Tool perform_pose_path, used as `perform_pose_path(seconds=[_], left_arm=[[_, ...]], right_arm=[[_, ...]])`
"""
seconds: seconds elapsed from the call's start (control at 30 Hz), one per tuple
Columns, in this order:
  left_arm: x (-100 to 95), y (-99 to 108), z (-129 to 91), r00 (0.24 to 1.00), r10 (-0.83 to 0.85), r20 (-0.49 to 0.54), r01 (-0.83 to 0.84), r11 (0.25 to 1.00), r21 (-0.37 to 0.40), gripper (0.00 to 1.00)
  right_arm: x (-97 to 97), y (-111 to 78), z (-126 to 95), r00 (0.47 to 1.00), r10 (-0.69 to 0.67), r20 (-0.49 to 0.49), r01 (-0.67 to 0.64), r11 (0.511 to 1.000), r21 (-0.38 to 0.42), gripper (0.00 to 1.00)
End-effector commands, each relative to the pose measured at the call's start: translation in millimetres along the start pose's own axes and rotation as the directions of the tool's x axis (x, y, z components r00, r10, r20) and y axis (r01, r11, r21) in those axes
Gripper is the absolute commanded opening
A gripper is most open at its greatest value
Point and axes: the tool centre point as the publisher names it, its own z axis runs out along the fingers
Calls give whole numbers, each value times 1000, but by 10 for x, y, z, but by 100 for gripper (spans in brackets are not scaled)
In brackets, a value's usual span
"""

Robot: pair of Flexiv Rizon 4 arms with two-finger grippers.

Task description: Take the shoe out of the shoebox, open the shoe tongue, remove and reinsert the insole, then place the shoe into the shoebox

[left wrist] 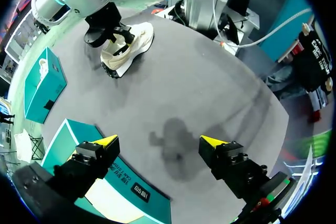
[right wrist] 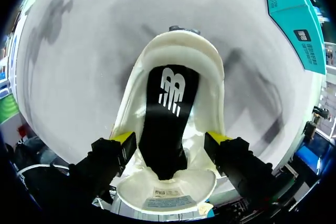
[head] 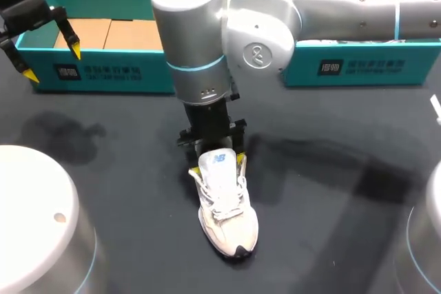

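A white shoe (head: 224, 201) stands on the dark table near the middle, its toe toward the front edge. My right arm reaches in over it, and my right gripper (right wrist: 170, 140) is open, one yellow tip on each side of the shoe's opening. In the right wrist view the black insole (right wrist: 170, 103) lies inside the shoe (right wrist: 178, 45) and the tongue (right wrist: 165, 190) stands up. My left gripper (head: 53, 63) hangs open with nothing between its fingers at the front edge of the teal shoebox (head: 103, 32) at the back left. The left wrist view shows that gripper (left wrist: 158, 142), the shoebox (left wrist: 121, 182) and the shoe (left wrist: 126, 45) far ahead.
A second teal box part (head: 358, 67) stands at the back right, behind my right arm. Two white round bases (head: 34, 225) (head: 420, 239) fill the near corners. My left gripper's shadow falls on the table at the left.
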Motion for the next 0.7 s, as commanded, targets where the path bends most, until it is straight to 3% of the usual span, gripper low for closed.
perform_pose_path(seconds=[0.03,0.7], left_arm=[[-3,3,-1,1000,0,-2,0,1000,-1,100],[-3,3,-1,1000,0,-2,0,1000,-1,100]], right_arm=[[-5,43,9,1000,6,8,-6,1000,4,100],[28,-259,-50,998,54,39,-54,999,-2,100]])
